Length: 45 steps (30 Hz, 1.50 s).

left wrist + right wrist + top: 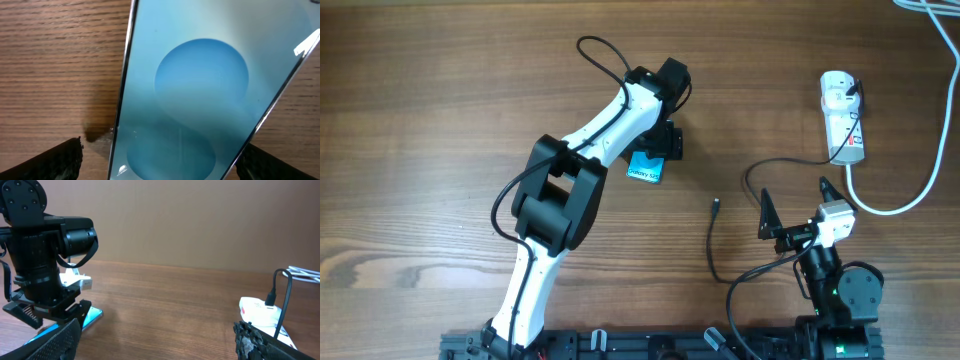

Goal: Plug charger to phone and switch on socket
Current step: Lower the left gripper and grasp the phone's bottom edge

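Brown wood grain covers the whole desk [420, 120], and everything of the task lies flat on it. The left arm reaches far over the middle. Its left gripper [658, 148] hangs directly above the phone [643, 168] with the jaws at full width. In the wrist view one dark finger [55, 160] shows at each side of the turquoise screen, the left one apart from its edge, the right one right at it. I judge it stands so in order to close on the phone and keep it steady for the plugging.

The right gripper [798, 205] is also spread wide and holds nothing. It is raised well above the right side of the desk, close to the cable it will probably need. The socket [843, 118] lies at the far right with a black plug in it, and its thick white cord [920, 190] runs off the desk. The charger [712, 250] loops over the wood beside the right arm. Its small connector tip [717, 205] lies free between the phone and the right gripper, well apart from the phone.
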Tool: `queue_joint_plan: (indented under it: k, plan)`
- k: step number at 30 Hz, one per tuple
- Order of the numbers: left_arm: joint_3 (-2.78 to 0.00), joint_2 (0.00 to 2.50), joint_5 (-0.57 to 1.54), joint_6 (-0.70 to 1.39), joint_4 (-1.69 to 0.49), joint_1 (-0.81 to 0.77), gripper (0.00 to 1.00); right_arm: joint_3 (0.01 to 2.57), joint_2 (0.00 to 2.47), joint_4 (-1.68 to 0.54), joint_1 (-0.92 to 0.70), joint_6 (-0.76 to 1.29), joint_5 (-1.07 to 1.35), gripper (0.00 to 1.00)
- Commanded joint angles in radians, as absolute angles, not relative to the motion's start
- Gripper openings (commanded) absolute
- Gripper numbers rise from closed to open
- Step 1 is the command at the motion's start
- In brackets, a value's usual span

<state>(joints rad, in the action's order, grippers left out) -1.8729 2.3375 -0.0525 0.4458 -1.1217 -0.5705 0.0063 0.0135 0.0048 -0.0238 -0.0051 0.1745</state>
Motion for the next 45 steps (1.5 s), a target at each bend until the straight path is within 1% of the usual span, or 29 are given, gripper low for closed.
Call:
queue_joint_plan:
  k: [1, 4, 6, 12, 22, 24, 25, 28, 30, 33, 39, 45]
  plan:
    - [-1.879, 2.354, -0.124, 0.451, -1.133, -0.568, 1.0, 0.006, 0.007, 0.01, -0.031, 0.003, 0.157, 1.0]
    - [-1.879, 2.354, -0.113, 0.293, -1.105, -0.567, 1.0, 0.006, 0.007, 0.01, -0.031, 0.003, 0.157, 1.0]
    - [-1.879, 2.354, -0.113, 0.24, -1.08, -0.567, 1.0, 0.006, 0.007, 0.01, -0.031, 0.003, 0.157, 1.0]
    - [-1.879, 2.354, -0.113, 0.239, -0.971, -0.567, 1.0, 0.006, 0.007, 0.01, -0.031, 0.003, 0.157, 1.0]
    - [-1.879, 2.354, -0.113, 0.242, -1.025, -0.567, 1.0, 0.006, 0.007, 0.01, -0.031, 0.003, 0.157, 1.0]
    - [-1.879, 2.354, -0.113, 0.242, -1.037, -0.567, 0.87, 0.006, 0.007, 0.01, -0.031, 0.003, 0.157, 1.0]
    - [-1.879, 2.354, -0.113, 0.242, -1.044, -0.567, 0.85, 0.006, 0.007, 0.01, -0.031, 0.003, 0.157, 1.0]
    - [-1.879, 2.354, -0.113, 0.242, -1.047, -0.567, 0.84, 0.006, 0.007, 0.01, -0.031, 0.003, 0.157, 1.0]
    - [-1.879, 2.354, -0.113, 0.242, -1.045, -0.567, 0.79, 0.006, 0.007, 0.01, -0.031, 0.003, 0.157, 1.0]
    - [-1.879, 2.354, -0.113, 0.242, -1.049, -0.567, 0.76, 0.006, 0.007, 0.01, -0.031, 0.003, 0.157, 1.0]
    - [-1.879, 2.354, -0.033, 0.242, -1.052, -0.567, 0.76, 0.006, 0.007, 0.01, -0.031, 0.002, 0.157, 1.0]
    - [-1.879, 2.354, -0.027, 0.243, -1.09, -0.567, 0.7, 0.006, 0.007, 0.01, -0.031, 0.003, 0.157, 1.0]
